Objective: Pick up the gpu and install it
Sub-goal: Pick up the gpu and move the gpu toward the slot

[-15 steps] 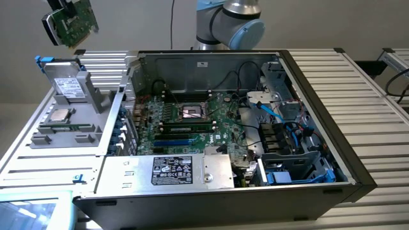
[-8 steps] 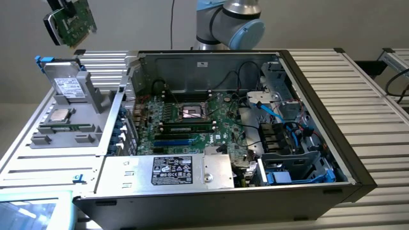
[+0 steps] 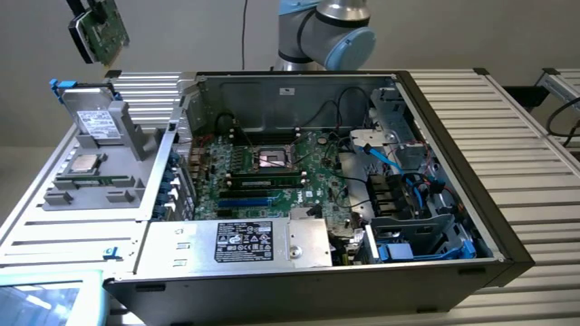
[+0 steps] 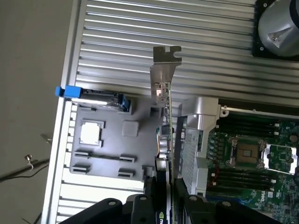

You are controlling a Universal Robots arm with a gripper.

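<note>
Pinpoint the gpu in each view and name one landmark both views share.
Exterior view: the gpu hangs in the air at the exterior view's upper left, above the grey parts tray.
Wrist view: the gpu is seen edge-on, its silver bracket farthest from the camera, with the grey parts tray to one side of it.
Shared landmark: the silver CPU socket.

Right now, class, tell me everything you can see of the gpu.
The gpu is a flat green circuit board with a glossy black shroud on one face and a silver metal bracket at one end. It hangs in the air at the exterior view's upper left, outside the open computer case. The fingers grip it on both faces.
</note>
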